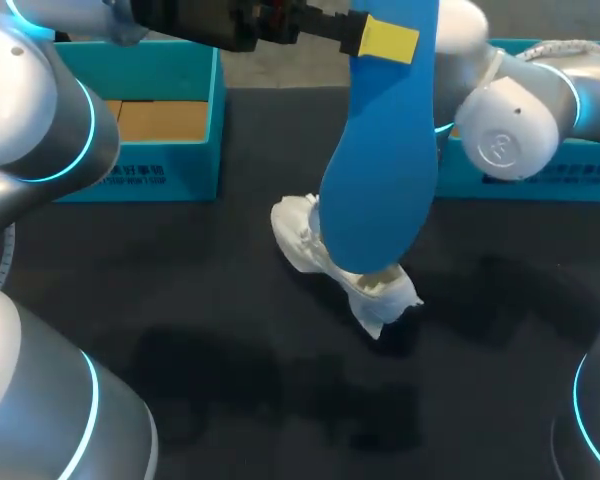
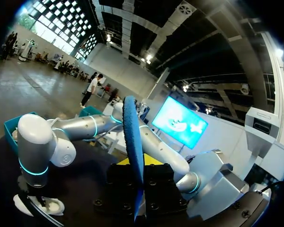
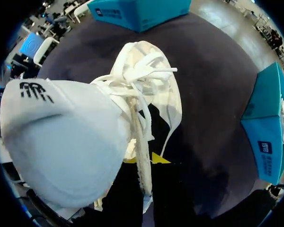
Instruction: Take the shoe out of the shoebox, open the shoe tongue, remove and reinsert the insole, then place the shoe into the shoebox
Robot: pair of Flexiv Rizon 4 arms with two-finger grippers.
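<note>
The raised insole (image 1: 380, 170) overhangs the shoe (image 1: 298, 235), leaving its left side reachable.

Robot lab bench here: silver ring-lit arms (image 1: 40, 110), black matte table (image 1: 180, 330), teal cardboard shoebox (image 3: 137, 12) ahead of the right pincer (image 3: 142, 160).

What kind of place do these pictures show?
Probably a robot test bench for handling shoes: a black table, two robot arms over it, a teal shoebox at its far side, and a white shoe with its blue insole taken out.
</note>
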